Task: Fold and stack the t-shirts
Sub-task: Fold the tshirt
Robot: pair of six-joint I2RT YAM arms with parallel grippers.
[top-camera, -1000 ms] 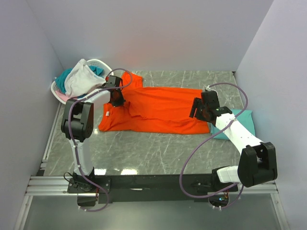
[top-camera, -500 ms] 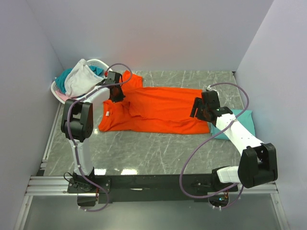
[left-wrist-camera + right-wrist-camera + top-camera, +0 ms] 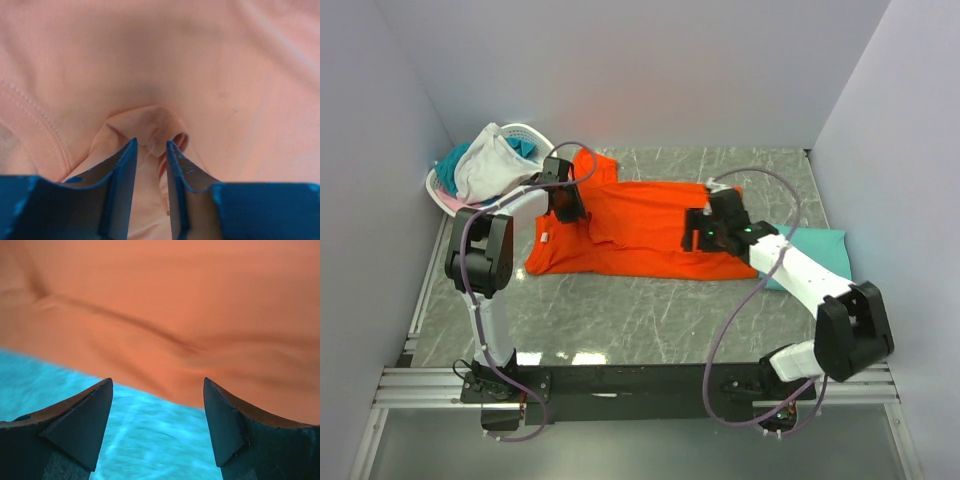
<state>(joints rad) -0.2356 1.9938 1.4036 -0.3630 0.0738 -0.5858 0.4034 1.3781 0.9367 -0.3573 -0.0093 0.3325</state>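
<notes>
- The left gripper [image 3: 150,146] is seen with its two blue, flat-faced fingers parted by a narrow gap. A small raised pucker of cloth fills that gap. Whether the pucker is being pinched or let go cannot be told.
- The cloth is the orange t-shirt [image 3: 640,225], a soft, plain knit. A stitched seam is seen at the left of the left wrist view.
- The right gripper [image 3: 157,385] is spread wide and nothing is held in it. Its two dark, wedge-shaped fingers are poised over the shirt's near hem, towards its right end, where the cloth meets the table [image 3: 620,310].
- One orange shirt is counted. It is laid flat and crosswise over the middle of the grey, marble-patterned table, with shallow creases and a sleeve turned out at the far left.
- One teal t-shirt [image 3: 820,245] is seen as a flat shape at the right, partly covered by the right arm, just beside the orange shirt's right end.
- One white perforated plastic basket [image 3: 530,132] is set at the far left corner. A white garment [image 3: 490,165] is heaped in it, with teal cloth [image 3: 450,160] and a pink edge [image 3: 445,200] showing around it.
</notes>
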